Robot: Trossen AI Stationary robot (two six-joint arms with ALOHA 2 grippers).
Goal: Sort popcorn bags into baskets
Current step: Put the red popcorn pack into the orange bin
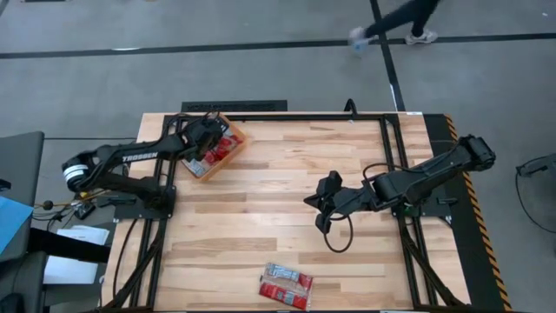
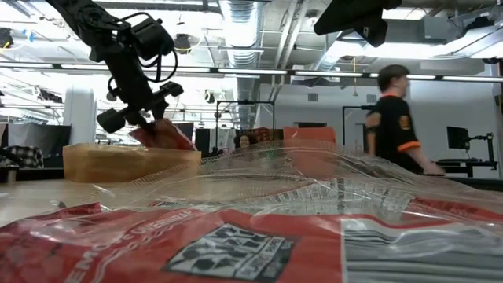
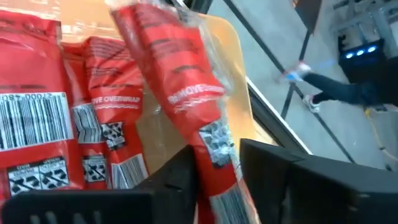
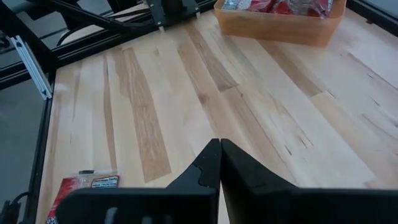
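Right against the low camera lies a popcorn bag (image 2: 259, 244), red with a barcode-like label under crinkled clear wrap, filling the bottom of that view. From above it is one of two packets (image 1: 287, 285) lying side by side, touching, near the front edge of the wooden surface (image 1: 287, 209), well apart from everything else.

The orange basket (image 1: 233, 155) sits at the far left corner of the surface, turned at an angle, and already carries several red packets (image 3: 37, 118) lying flat against one another. The left pincer (image 1: 208, 135) hangs directly over it, closed on one more popcorn bag (image 3: 180, 87), which hangs between the fingers (image 3: 180, 180) with its lower end above the packets inside. In the low view this bag (image 2: 161, 135) appears just above the basket's rim (image 2: 126, 161), tilted.

So most of the sorting looks done: the held packet only needs releasing, and the two by the front edge are what is left.

The right pincer (image 1: 323, 202) waits above the middle of the surface, its fingers pressed together and holding nothing; the nearest remaining packet (image 4: 84, 186) lies on the wood well short of it, toward the front edge.

A person (image 2: 393, 118) is in the room beyond.
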